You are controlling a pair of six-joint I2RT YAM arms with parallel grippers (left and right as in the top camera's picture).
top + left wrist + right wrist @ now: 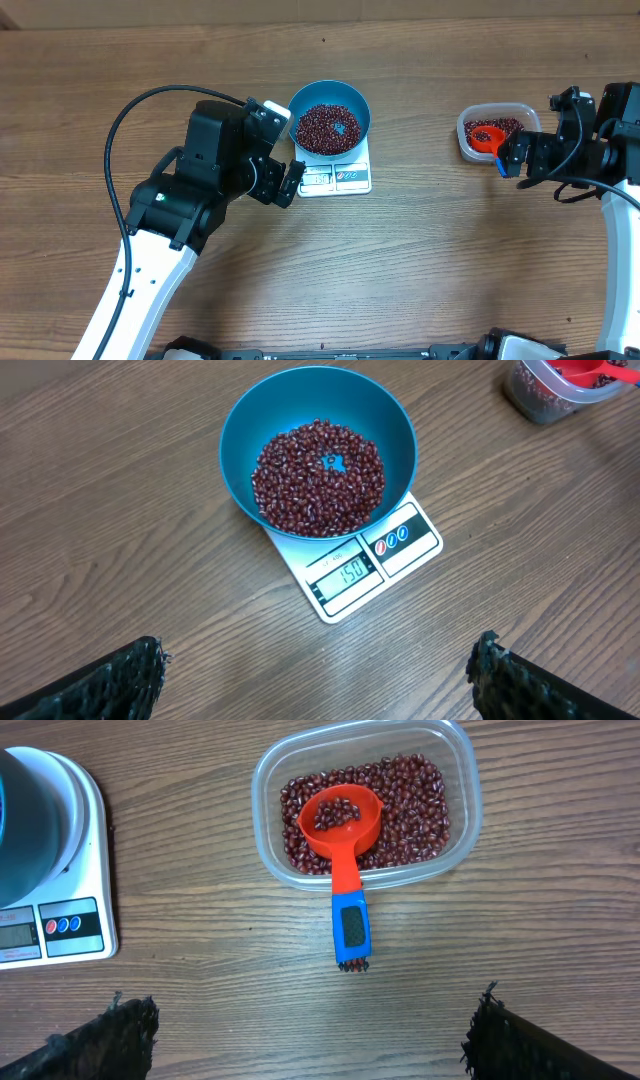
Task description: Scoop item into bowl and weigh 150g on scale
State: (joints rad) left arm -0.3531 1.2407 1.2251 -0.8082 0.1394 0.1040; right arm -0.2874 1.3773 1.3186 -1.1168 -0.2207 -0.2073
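– Where are the beans (318, 478)?
– Heaped in the blue bowl (236, 430), which sits on the scale (405, 545). More lie in the tub (465, 810) with the scoop (340, 820).
– Anything held?
– No, the left gripper (318, 665) and right gripper (310, 1020) both gape empty above the tabletop (120, 540).
– Tricky stuff?
– Loose, rolling grains, I'd say, and quick to spill. Only the scoop moves them, pinched by its stiff blue-tipped handle.
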